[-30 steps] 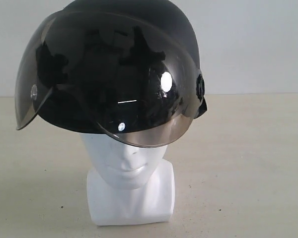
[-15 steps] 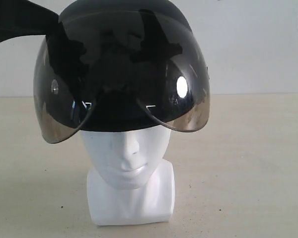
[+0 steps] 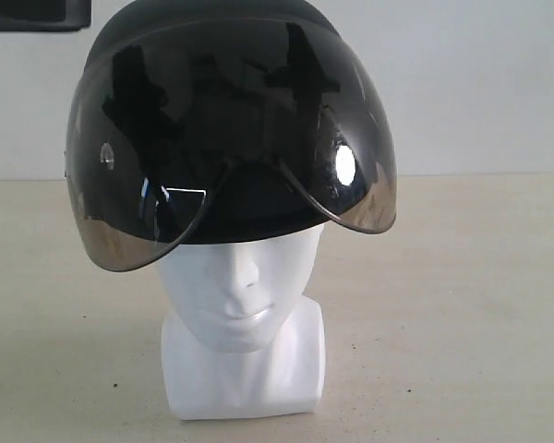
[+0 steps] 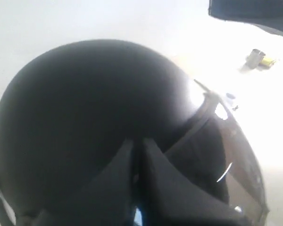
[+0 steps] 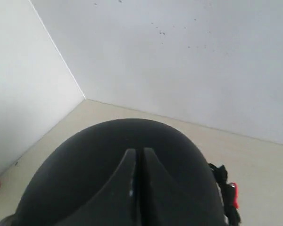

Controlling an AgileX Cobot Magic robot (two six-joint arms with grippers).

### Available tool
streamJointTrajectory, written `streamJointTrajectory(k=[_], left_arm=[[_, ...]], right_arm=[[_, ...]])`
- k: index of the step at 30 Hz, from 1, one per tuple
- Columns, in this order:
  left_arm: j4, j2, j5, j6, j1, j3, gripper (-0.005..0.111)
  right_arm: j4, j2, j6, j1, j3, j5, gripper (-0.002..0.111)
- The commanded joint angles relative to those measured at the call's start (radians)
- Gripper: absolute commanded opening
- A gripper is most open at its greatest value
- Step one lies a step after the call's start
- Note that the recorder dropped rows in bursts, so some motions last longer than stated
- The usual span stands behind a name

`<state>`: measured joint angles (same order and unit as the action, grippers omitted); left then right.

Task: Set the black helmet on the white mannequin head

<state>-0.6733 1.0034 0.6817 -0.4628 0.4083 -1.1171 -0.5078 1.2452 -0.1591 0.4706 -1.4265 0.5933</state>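
Note:
The black helmet (image 3: pixel 212 111) sits on top of the white mannequin head (image 3: pixel 240 295), its smoky visor (image 3: pixel 351 175) hanging down over the brow. The face from the nose down, the neck and the block base (image 3: pixel 245 378) show below. In the left wrist view my left gripper (image 4: pixel 137 143) is shut, fingertips together over the helmet's shell (image 4: pixel 85 103); whether they touch it I cannot tell. My right gripper (image 5: pixel 137 151) is shut too, over the shell (image 5: pixel 108 155) from the other side. A dark part of the left arm (image 3: pixel 37 14) shows at the exterior view's top left corner.
The head stands on a beige table (image 3: pixel 462 305) before a white wall (image 3: pixel 480 83). A small metal and yellow object (image 4: pixel 257 57) lies on the table. The helmet's strap with a red buckle (image 5: pixel 232 195) hangs at its side. Two walls meet in a corner (image 5: pixel 85 98).
The helmet has turned from a tilt to face the front and has come down level over the head. The dark arm part at the upper left has pulled back toward the corner.

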Motion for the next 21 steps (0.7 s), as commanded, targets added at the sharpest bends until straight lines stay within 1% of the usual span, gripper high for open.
streamJointTrajectory(k=[1,4,8,12,14,16,17,20,21], left_arm=[[-0.017,-0.011,0.034,0.117,0.008,-0.082,0.005],[-0.055,-0.006,0.069,0.122,0.008,-0.12,0.005],[-0.076,0.023,0.078,0.122,0.008,-0.128,0.005],[-0.08,0.06,0.081,0.126,0.008,-0.128,0.005],[-0.09,0.076,0.081,0.093,0.008,-0.128,0.005],[-0.101,0.09,0.063,0.076,0.008,-0.128,0.005],[-0.11,0.102,0.048,0.069,0.008,-0.128,0.005],[-0.117,0.11,0.038,0.032,0.008,-0.128,0.005],[-0.13,0.11,0.028,0.012,0.008,-0.128,0.005]], right_arm=[[0.007,0.034,-0.025,-0.107,-0.163,0.29,0.001],[0.007,0.032,-0.056,-0.113,-0.171,0.263,0.001],[-0.151,0.076,-0.206,-0.113,-0.171,0.323,0.001],[-0.173,0.093,-0.214,-0.111,-0.166,0.292,0.001],[-0.19,0.093,-0.239,-0.102,-0.138,0.278,0.001],[-0.189,0.093,-0.271,-0.08,-0.101,0.23,0.001],[-0.189,0.093,-0.287,-0.062,-0.068,0.168,0.001],[-0.191,0.093,-0.312,-0.026,-0.006,0.069,0.001],[-0.22,0.093,-0.315,-0.009,0.022,0.013,0.001]])
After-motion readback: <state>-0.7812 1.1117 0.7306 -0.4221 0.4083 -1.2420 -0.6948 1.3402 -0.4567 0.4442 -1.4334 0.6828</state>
